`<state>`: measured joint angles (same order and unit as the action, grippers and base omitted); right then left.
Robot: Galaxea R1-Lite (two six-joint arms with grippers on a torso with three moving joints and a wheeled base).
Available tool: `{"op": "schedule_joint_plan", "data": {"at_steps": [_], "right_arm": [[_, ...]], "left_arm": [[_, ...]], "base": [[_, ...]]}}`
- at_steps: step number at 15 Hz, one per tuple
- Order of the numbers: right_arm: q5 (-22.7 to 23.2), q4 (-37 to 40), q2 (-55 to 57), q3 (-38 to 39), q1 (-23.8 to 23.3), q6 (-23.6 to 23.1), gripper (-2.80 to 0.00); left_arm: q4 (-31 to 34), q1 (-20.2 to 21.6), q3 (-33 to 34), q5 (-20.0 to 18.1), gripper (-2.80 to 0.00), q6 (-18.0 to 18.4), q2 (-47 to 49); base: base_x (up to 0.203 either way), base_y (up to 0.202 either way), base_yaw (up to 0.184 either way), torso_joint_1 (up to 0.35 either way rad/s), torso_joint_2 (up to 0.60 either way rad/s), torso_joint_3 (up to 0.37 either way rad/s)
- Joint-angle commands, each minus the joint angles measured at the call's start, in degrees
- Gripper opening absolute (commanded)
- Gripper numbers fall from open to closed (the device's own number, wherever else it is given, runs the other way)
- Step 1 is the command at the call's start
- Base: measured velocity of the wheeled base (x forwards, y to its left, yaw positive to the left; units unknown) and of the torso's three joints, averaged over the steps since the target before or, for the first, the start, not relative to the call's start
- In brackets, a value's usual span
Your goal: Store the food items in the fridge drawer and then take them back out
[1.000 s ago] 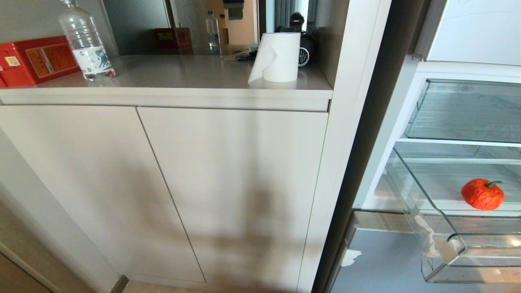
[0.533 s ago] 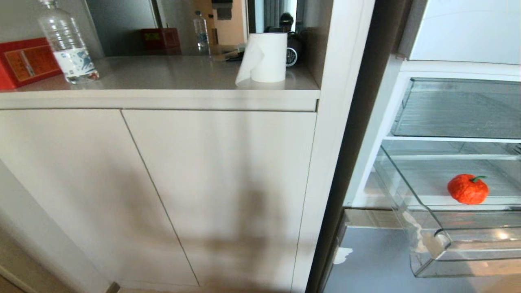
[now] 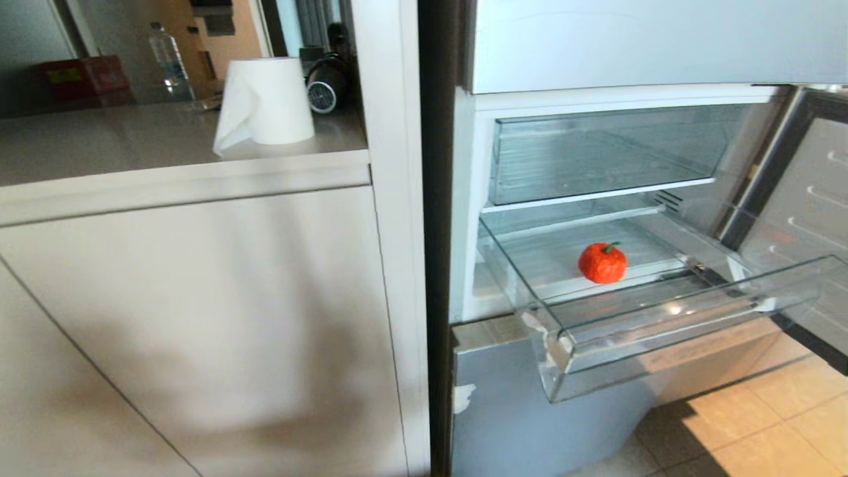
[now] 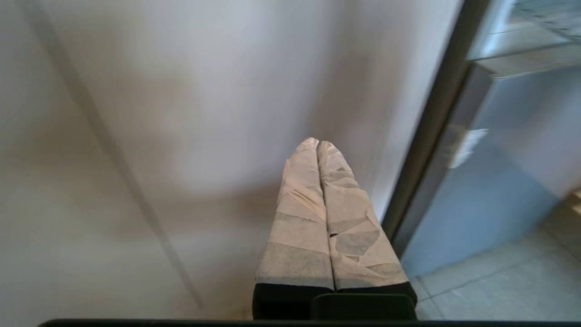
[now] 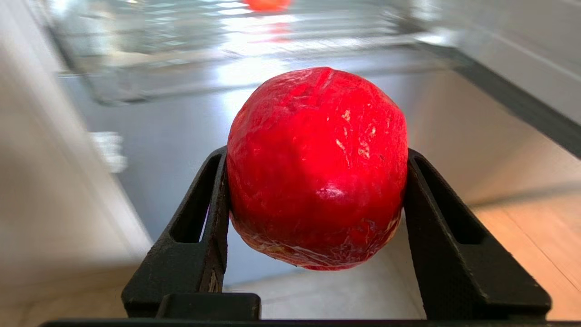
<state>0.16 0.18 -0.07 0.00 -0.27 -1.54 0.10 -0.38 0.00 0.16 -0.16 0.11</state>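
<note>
A bumpy red-orange fruit with a green stem (image 3: 602,263) lies on the ribbed floor of the clear fridge drawer (image 3: 662,334), which is pulled out of the open fridge. Neither arm shows in the head view. In the right wrist view my right gripper (image 5: 317,156) is shut on a glossy red round fruit (image 5: 317,168), held low in front of the fridge. The drawer (image 5: 181,41) and the red-orange fruit (image 5: 268,3) show blurred beyond it. My left gripper (image 4: 317,143) has its taped fingers pressed together, empty, facing a pale cabinet door.
Above the pulled-out drawer sits a second clear drawer (image 3: 596,156), pushed in. The fridge door (image 3: 805,212) stands open at the right. Left of the fridge is a cabinet (image 3: 199,318) whose counter holds a paper towel roll (image 3: 268,103) and a bottle (image 3: 165,59). Tiled floor (image 3: 762,424) lies below.
The head view has swung right, so the fridge now fills the middle and right of the picture. The fruit in the drawer has kept its place.
</note>
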Motion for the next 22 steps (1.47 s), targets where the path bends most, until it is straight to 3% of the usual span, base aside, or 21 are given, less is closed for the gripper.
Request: {"op": "schedule_joint_plan", "data": {"at_steps": [1,9,13,14,17,19,22], "right_arm": [[0.02,-0.01,0.07,0.00,0.00,0.04,-2.80],[0.28,-0.02,0.07,0.00,0.00,-0.65,-2.80],[-0.13,-0.09,0.43,-0.78,0.09,0.21,-2.80],[-0.54,-0.07,2.10,-1.85,0.06,1.04,-2.80],[-5.30,0.23,12.52,-10.31,-1.08,9.45,-2.80],[-6.67,0.38,22.41,-16.38,-9.27,13.71,-2.80],[-5.29,-0.35,33.74,-21.42,-29.62,14.69,-2.80]], "left_arm": [[-0.01,0.03,0.00,0.02,-2.80,-0.02,0.07],[-0.01,0.02,0.00,0.02,-2.80,-0.02,0.07],[-0.01,0.03,0.00,0.02,-2.80,-0.02,0.07],[-0.01,0.03,0.00,0.02,-2.80,-0.02,0.07],[-0.01,0.01,0.00,0.02,-2.80,-0.02,0.07],[-0.01,0.03,0.00,0.02,-2.80,-0.02,0.07],[-0.01,-0.01,0.00,0.02,-2.80,-0.02,0.07]], "base": [[0.001,0.007,-0.176,0.002,0.00,0.012],[-0.001,0.007,-0.176,0.002,0.00,0.002],[-0.002,0.003,-0.051,0.002,0.00,0.000],[0.000,0.000,0.000,0.000,0.00,0.000],[0.000,0.000,0.000,0.000,0.00,0.000],[0.000,0.000,0.000,0.000,0.00,0.000],[0.000,0.000,0.000,0.000,0.00,0.000]]}}
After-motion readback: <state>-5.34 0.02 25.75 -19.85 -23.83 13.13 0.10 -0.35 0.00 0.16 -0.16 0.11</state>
